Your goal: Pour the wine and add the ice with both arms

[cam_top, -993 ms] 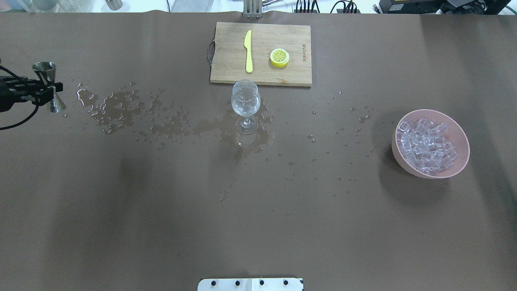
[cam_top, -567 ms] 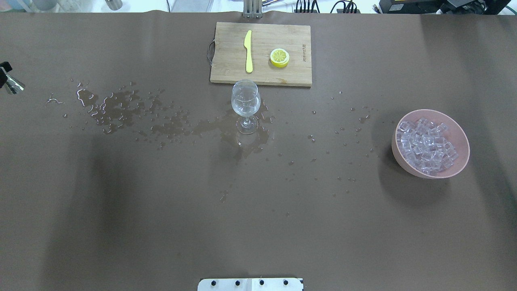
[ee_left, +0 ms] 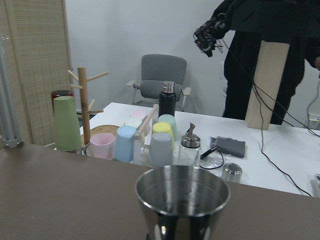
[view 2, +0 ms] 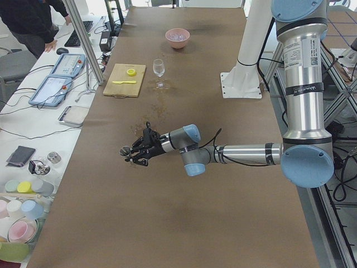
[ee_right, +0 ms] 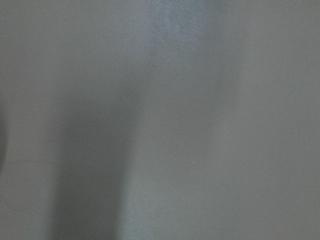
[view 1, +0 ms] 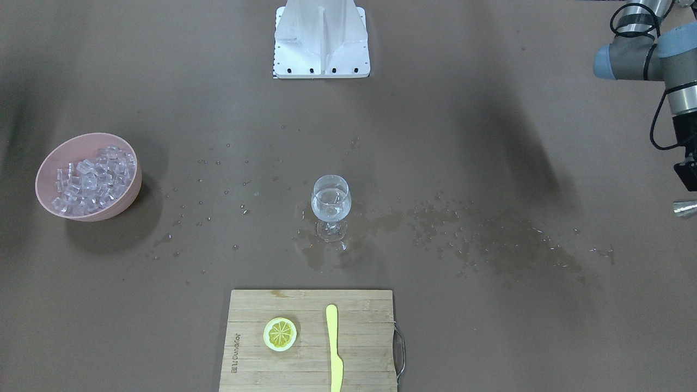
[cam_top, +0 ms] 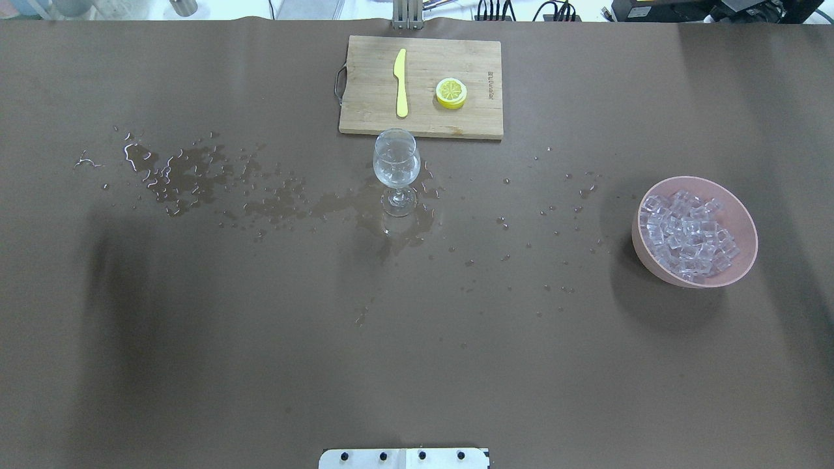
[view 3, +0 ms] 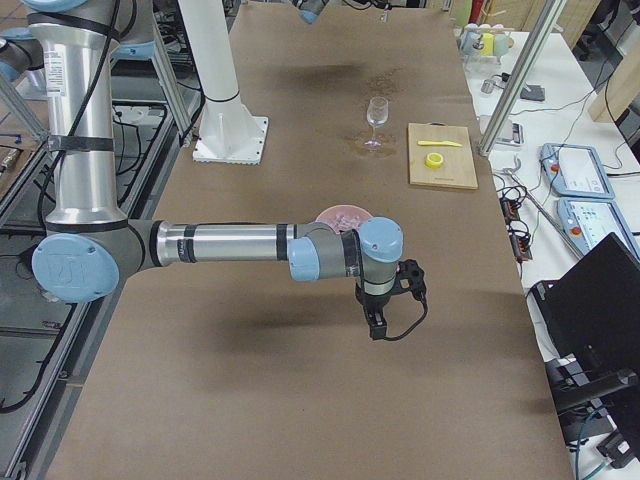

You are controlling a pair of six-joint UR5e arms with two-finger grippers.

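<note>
A wine glass [cam_top: 396, 170] stands upright at mid-table with a little clear wine [view 1: 330, 207] in its bowl. The ice [cam_top: 688, 236] fills a pink bowl [cam_top: 743, 221] on the right side of the overhead view. My left gripper [view 1: 689, 185] is at the table's left end, shut on a steel jigger [view 1: 685, 208]. The left wrist view shows the jigger's cup [ee_left: 182, 200] upright and empty. My right gripper [view 3: 375, 320] hangs over bare table short of the pink bowl [view 3: 343, 215]; I cannot tell whether it is open or shut.
A wooden cutting board [cam_top: 456, 117] behind the glass carries a yellow knife [cam_top: 400, 83] and a lemon slice [cam_top: 451, 92]. Spilled liquid [cam_top: 195, 179] streaks the brown table from the glass leftward. A side table with cups [ee_left: 125, 142] and a person [ee_left: 265, 60] lie beyond the back edge.
My left gripper has carried the jigger leftward, out of the overhead view. The glass, bowl and board have not moved.
</note>
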